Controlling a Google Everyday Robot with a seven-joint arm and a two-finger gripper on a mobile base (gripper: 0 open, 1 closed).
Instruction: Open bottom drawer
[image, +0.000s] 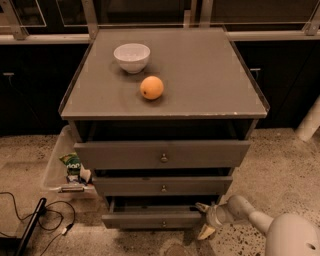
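Note:
The bottom drawer (150, 219) is the slim grey front lowest on the cabinet, with a small metal knob (164, 224) at its centre. It stands pulled out a little, with a dark gap above its front. My gripper (203, 219) is at the drawer's right end, low near the floor. One finger (202, 206) reaches over the top right corner of the drawer front and the other (205, 232) hangs below it. My white arm (260, 224) comes in from the lower right.
The middle drawer (162, 185) and the top drawer (162, 154) sit above. A white bowl (132, 56) and an orange (151, 87) rest on the cabinet top (210, 75). A clear bin (57, 167) with packets stands at the left. Black cables (35, 215) lie on the floor.

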